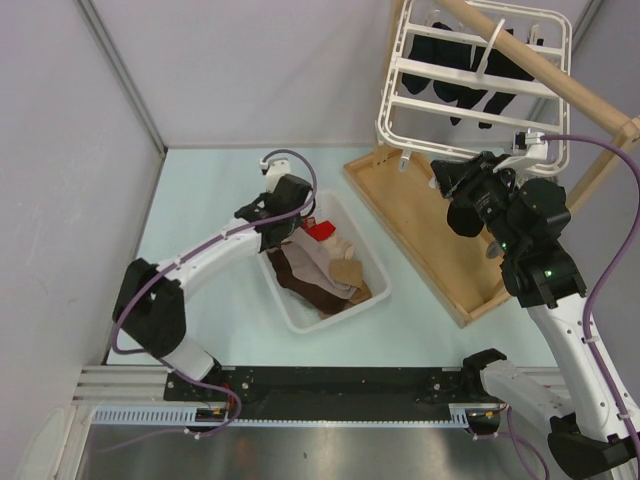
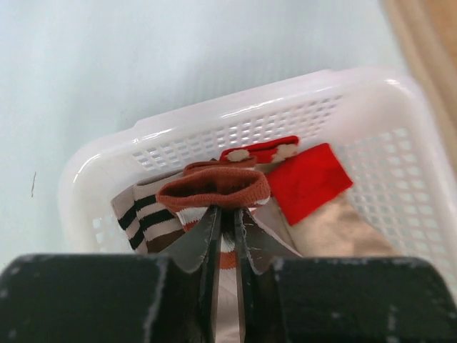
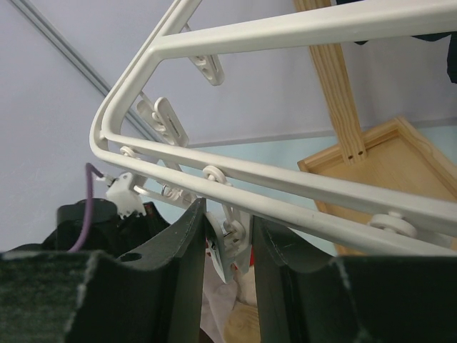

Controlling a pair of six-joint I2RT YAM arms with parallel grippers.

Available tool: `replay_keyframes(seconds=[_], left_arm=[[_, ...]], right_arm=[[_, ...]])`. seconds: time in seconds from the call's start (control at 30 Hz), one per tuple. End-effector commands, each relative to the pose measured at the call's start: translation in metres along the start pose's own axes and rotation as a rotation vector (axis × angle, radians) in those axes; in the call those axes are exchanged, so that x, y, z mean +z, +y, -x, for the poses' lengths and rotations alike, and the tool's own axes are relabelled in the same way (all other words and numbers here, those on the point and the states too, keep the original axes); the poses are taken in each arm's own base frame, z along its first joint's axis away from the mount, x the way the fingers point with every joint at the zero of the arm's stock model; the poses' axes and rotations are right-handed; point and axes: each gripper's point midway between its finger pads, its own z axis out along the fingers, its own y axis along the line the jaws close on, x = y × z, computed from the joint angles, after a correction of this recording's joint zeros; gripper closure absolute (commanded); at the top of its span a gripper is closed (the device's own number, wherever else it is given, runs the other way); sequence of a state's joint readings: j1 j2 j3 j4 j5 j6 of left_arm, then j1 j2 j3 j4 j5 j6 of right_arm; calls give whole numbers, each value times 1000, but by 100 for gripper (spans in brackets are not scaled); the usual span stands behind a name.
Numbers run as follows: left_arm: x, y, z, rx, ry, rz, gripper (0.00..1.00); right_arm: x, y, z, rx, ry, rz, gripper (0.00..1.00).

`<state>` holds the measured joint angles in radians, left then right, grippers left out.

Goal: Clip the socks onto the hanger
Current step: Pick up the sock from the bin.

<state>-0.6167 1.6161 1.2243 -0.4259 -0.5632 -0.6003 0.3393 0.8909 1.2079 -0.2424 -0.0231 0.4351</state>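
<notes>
Several socks (image 1: 322,275) lie heaped in a white slotted basket (image 1: 300,320). My left gripper (image 1: 283,238) reaches down into it. In the left wrist view the left gripper (image 2: 227,218) is shut on a sock with a rust-brown cuff and white stripes (image 2: 214,187). The white hanger (image 1: 425,66) hangs at the upper right with black socks (image 1: 470,62) clipped on it. My right gripper (image 1: 440,176) is at the hanger's near edge. In the right wrist view the right gripper (image 3: 228,214) is shut on a white clip (image 3: 235,241) dangling under the hanger's bars (image 3: 321,30).
A red sock (image 2: 307,179) and a beige sock with black stripes (image 2: 143,214) lie beside the gripped one. The wooden rack's base tray (image 1: 420,225) stands right of the basket, and its pole (image 1: 545,72) crosses the hanger. Grey walls close off the left and back.
</notes>
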Motion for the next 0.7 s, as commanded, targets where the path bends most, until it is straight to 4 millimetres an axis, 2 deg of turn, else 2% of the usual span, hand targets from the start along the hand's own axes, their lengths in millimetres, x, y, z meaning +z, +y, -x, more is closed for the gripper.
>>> replay_keyframes(seconds=[0.0,0.03,0.07,0.1,0.13,0.2,0.23,0.27,0.37,0.47,0.53,0.57,0.6,0.67], left_arm=[[-26,-10,16,74,-74,-107,85],[-40,-22,32,117,-149,-170,85],[-49,-27,38,139,-194,-204,86],[-54,-30,37,170,-222,-234,88],[-77,-42,60,188,-330,-317,92],[-98,-56,67,213,-399,-425,95],[-116,-64,84,233,-486,-484,97],[-137,-69,94,241,-540,-552,98],[-182,-77,120,288,-701,-659,100],[-226,-87,135,343,-847,-785,100],[-254,-99,136,408,-936,-892,100],[-261,-100,139,418,-965,-906,100],[-278,-110,135,469,-1010,-984,100],[-289,-119,132,506,-1040,-1029,100]], right_arm=[[-6,4,-3,-1,24,13,100],[-6,5,-4,-3,24,15,100],[-7,6,-2,-3,19,17,100],[-7,5,-2,-3,19,17,100],[-7,6,-1,-5,14,18,100],[-8,7,0,-5,13,22,100],[-8,7,-1,-5,14,22,100],[-8,6,0,-5,12,21,100],[-8,7,0,-5,13,26,100],[-7,8,-1,-8,17,31,100],[-8,8,-1,-9,16,33,100],[-8,8,0,-9,15,33,100],[-8,9,0,-11,14,35,100],[-8,9,1,-11,9,38,100]])
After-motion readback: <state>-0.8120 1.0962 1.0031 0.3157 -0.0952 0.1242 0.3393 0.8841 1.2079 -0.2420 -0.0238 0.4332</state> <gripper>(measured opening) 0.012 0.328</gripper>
